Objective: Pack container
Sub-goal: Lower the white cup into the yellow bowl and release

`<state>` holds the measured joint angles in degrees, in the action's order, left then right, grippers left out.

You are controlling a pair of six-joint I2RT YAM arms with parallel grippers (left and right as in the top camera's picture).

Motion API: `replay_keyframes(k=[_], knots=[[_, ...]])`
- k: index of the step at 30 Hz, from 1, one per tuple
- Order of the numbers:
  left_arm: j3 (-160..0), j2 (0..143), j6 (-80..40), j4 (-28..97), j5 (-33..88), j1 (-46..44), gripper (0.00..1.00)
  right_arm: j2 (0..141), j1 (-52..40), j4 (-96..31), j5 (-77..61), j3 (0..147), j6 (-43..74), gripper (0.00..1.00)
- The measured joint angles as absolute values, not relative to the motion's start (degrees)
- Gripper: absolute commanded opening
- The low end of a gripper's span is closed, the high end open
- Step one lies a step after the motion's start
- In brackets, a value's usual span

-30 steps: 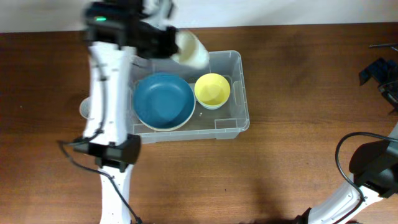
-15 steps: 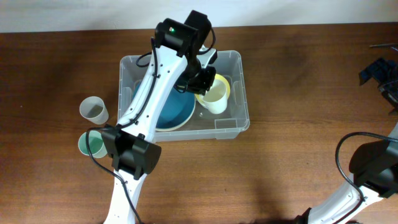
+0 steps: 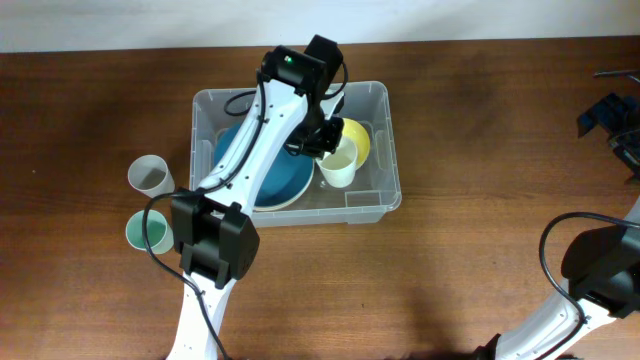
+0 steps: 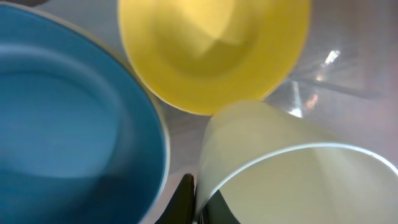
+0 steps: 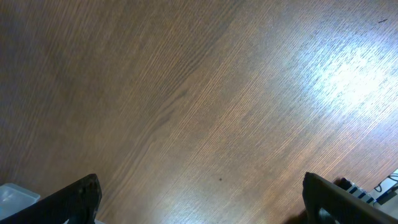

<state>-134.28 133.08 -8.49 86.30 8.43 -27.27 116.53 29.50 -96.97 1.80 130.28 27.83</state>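
The container (image 3: pixel 392 196), a clear plastic bin, stands on the wooden table left of centre. A blue bowl (image 3: pixel 285 182) and a smaller yellow bowl (image 3: pixel 360 138) lie inside it. My left gripper (image 3: pixel 323 150) reaches into the bin, shut on the wall of a cream cup (image 3: pixel 339 166) just in front of the yellow bowl. In the left wrist view the cream cup (image 4: pixel 292 168) fills the lower right, pinched at its rim by my left gripper (image 4: pixel 198 202), with the yellow bowl (image 4: pixel 211 50) above and the blue bowl (image 4: pixel 68 118) at left. My right gripper (image 5: pixel 202 199) stands open over bare wood.
A grey cup (image 3: pixel 150 176) and a green cup (image 3: pixel 143 232) stand on the table left of the bin, the green one partly under my left arm. My right arm's base (image 3: pixel 600 270) sits at the lower right, its gripper at the far right edge.
My left arm has swung from above the middle of the bin's back edge into the bin, carrying the cream cup down beside the yellow bowl. The right arm has not moved.
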Motion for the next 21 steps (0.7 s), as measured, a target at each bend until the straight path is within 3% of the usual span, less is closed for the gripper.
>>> replay_keyframes(k=[21], knots=[[-129.32, 133.08, -10.35, 80.97, 6.98, -27.27, 0.01, 116.53, 29.5, -96.97, 1.83, 130.28, 27.86, 0.99]])
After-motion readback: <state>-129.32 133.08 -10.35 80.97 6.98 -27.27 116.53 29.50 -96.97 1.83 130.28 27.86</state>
